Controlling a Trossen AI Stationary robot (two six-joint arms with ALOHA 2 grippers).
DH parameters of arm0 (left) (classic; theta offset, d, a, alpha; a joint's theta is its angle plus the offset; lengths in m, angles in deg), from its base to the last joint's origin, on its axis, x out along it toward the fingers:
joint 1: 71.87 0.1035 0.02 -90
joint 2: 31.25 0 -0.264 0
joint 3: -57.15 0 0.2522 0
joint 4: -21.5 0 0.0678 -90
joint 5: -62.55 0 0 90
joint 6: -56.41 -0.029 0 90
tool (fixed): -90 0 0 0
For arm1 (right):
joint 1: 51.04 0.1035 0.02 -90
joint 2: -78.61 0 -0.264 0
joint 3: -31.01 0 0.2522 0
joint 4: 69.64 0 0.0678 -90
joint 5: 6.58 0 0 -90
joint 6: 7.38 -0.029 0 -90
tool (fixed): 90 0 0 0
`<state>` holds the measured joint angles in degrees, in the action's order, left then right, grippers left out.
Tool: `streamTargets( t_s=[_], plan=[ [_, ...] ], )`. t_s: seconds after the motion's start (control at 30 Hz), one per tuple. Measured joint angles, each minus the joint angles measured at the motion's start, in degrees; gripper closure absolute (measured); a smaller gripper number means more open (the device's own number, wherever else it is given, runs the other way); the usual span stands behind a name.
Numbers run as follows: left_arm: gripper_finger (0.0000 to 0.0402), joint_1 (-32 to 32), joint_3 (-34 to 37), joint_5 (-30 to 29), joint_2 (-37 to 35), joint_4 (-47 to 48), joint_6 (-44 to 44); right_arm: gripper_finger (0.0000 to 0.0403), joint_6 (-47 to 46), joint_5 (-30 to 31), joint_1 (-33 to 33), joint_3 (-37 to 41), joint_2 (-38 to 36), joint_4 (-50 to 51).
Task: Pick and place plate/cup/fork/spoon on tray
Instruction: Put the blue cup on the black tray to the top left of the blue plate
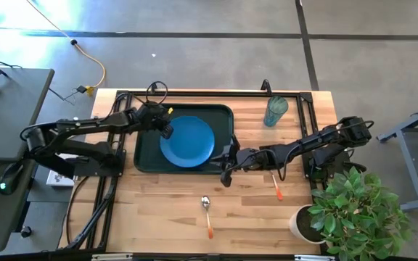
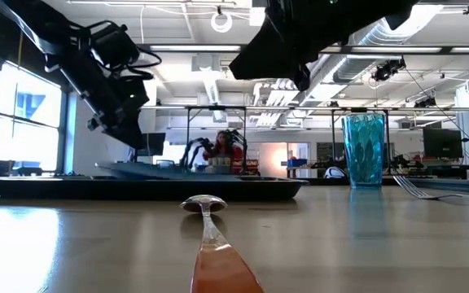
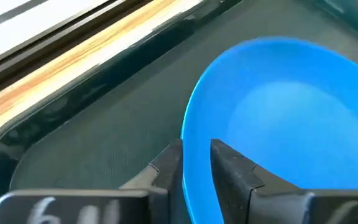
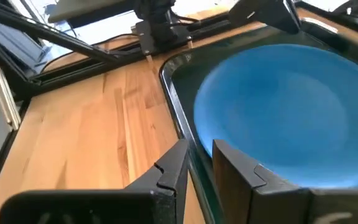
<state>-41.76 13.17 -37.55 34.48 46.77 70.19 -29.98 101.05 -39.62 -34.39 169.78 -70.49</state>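
Note:
The blue plate (image 1: 187,140) lies in the dark tray (image 1: 145,161) at the table's far middle. My left gripper (image 1: 167,129) is at the plate's left rim and slightly open. My right gripper (image 1: 226,170) hovers over the tray's near right corner, fingers slightly apart and empty; in its wrist view the tray's rim (image 4: 180,118) runs below the gap. The teal cup (image 1: 275,111) stands upright to the right of the tray. The fork (image 1: 276,185) and the spoon (image 1: 207,214) lie flat on the wood nearer the front. My left gripper hovers above the plate's left rim (image 3: 188,137), with nothing between its two fingers (image 3: 166,165). The fingers come from the table's left, slanting down. The plate sits in the tray.
A potted plant (image 1: 354,210) stands at the near right corner. Black frame rails (image 1: 194,93) run along the table's far edge. Bare wood lies in front of the tray, around the spoon and fork.

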Motion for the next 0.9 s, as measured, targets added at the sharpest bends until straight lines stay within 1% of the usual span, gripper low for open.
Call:
streamTargets(
  t_s=[0.2, 0.23, 0.4, 0.5, 0.63, 0.73, 0.9],
  plan=[
    [0.0288, 0.0, 0.0, -1.4, 1.8, -0.7, -4.6, 0.0336, -2.2, 2.5, 0.0, 0.0, 0.0, 1.7],
    [0.0284, -0.1, 0.0, -0.6, 1.6, -0.7, -5.7, 0.0336, -2.3, 3.0, 0.0, 0.0, 0.0, 1.6],
    [0.0278, -1.5, 0.0, 8.1, -1.9, -2.2, -6.0, 0.0336, -2.0, 2.9, -0.7, -0.4, -1.6, 3.5],
    [0.0285, -3.2, 0.0, 9.2, -6.2, -2.7, -6.0, 0.0336, -2.0, 3.3, -0.9, -3.2, -3.4, 10.1],
    [0.0302, -7.1, 0.3, 9.2, -12.9, -2.5, -4.6, 0.0336, -2.1, 7.7, -0.9, -9.2, -5.0, 24.4],
    [0.0320, -12.5, 3.6, 9.5, -17.3, -7.8, -1.6, 0.0336, -5.2, 11.5, -0.8, -12.8, -5.0, 35.0],
    [0.0343, -21.8, 11.2, 8.7, -21.8, -19.2, 2.6, 0.0336, -11.1, 12.4, -0.8, -13.2, -4.9, 41.5]
  ],
)
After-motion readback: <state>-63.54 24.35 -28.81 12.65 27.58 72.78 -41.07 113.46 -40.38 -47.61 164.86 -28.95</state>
